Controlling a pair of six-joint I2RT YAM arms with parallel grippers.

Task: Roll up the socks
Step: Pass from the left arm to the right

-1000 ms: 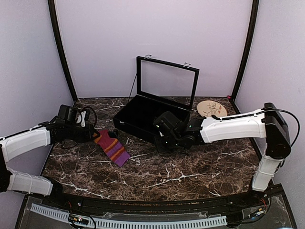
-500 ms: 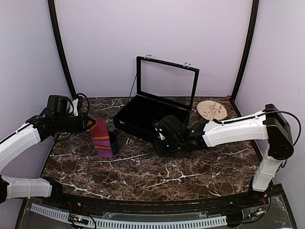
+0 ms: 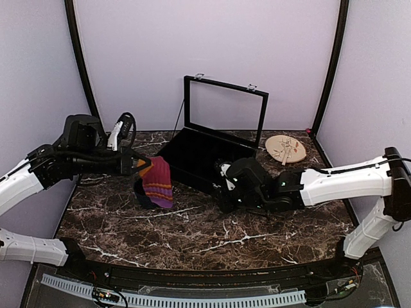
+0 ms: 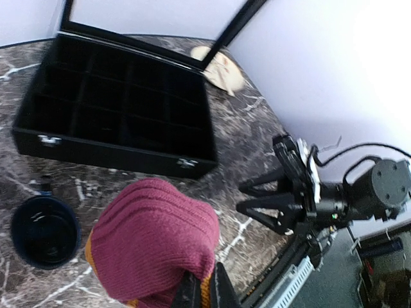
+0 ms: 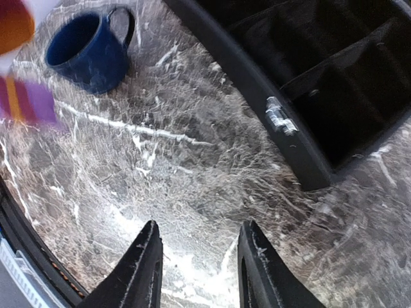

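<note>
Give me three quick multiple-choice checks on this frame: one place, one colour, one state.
1. Where is the mug? A) in the case B) on the table C) on the plate
2. The sock held by the left gripper is: A) plain white B) striped purple and orange C) green
3. The right gripper is: A) shut on the sock B) shut on the mug C) open, empty
Answers: 1 B, it stands on the marble; 2 B, the stripes show in the top view; 3 C, its fingers stand apart with only table between them.

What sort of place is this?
Likely a robot test booth, not a home: plain lilac walls close in a marble-look table, with a left arm and a right arm mounted at its near edge.
</note>
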